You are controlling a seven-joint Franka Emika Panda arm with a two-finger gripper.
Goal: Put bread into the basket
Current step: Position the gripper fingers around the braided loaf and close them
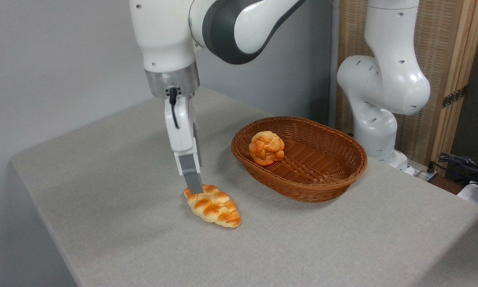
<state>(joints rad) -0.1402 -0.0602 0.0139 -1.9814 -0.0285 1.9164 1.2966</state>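
Note:
The bread (215,206), a golden-orange braided loaf, lies on the grey table in front of the basket and to its left. My gripper (194,187) points straight down, its fingertips some way above the loaf's left end, not touching it. I see the fingers edge-on, one behind the other, so the gap between them is hidden. The basket (303,194), oval reddish-brown wicker, stands to the right of the loaf, a short gap away. A small round knotted orange bun (266,148) sits inside it at its left end.
The arm's white base (378,103) rises behind the basket at the right. A wooden screen (454,59) stands behind it. Cables (462,163) lie off the table's right side. The table's front-left edge (43,223) runs diagonally well to the left of the loaf.

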